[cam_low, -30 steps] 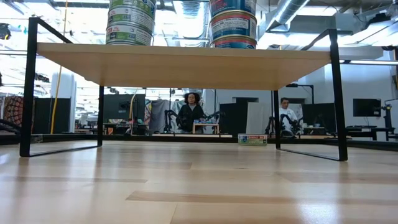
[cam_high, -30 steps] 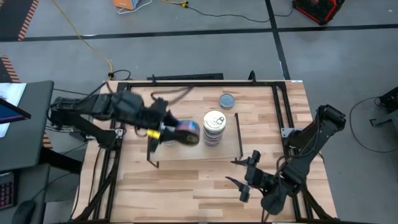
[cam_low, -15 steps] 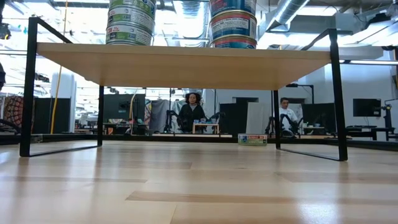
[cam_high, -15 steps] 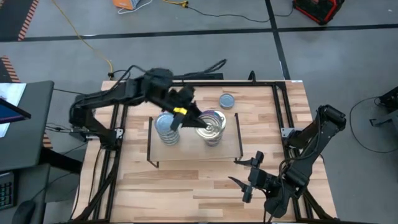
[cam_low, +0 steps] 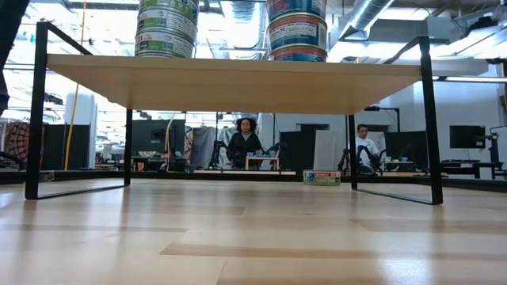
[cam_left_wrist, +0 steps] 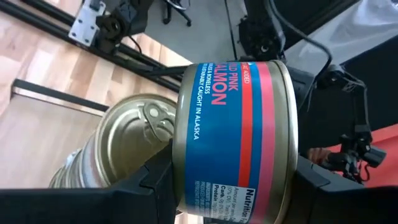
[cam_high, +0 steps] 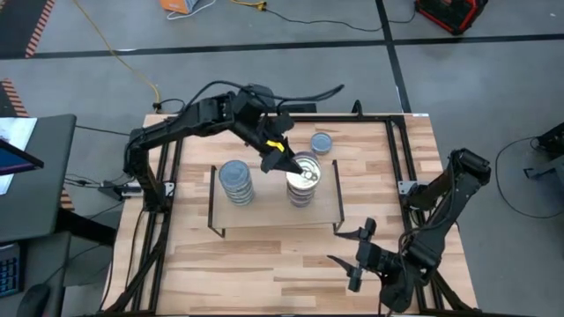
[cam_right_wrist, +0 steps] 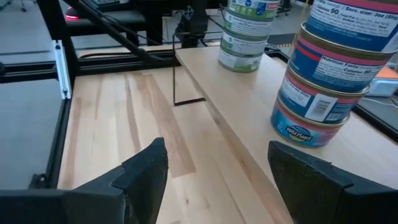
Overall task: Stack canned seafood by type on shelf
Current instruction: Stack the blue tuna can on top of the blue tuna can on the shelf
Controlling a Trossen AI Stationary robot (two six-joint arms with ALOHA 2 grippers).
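The shelf carries two stacks of tins: a blue-grey-lidded one on its left and a gold pull-tab one on its right. From the table's far left my left gripper reaches over the right stack, shut on a blue-and-red salmon tin. The gold top lid lies just beside it. One loose blue-grey-lidded tin sits flat on the table beyond the shelf. My right gripper waits open near the table's near right. My left gripper pinches the salmon tin between its two fingers, one at each flat end, with the label wall facing the wrist camera. It comes slanting down from the far left. The tin is lifted clear and tilted over the right stack.
The low view shows the shelf top from below, on thin black legs, with both stacks above it. Bare wooden tabletop lies before the shelf. Black frame rails run along the table's sides. People sit in the room behind.
My left arm has swung from over the shelf's left part toward the far edge and right, carrying the salmon tin over the right stack. The blue-grey stack has come into view behind it. My right gripper has drifted slightly toward the near edge.
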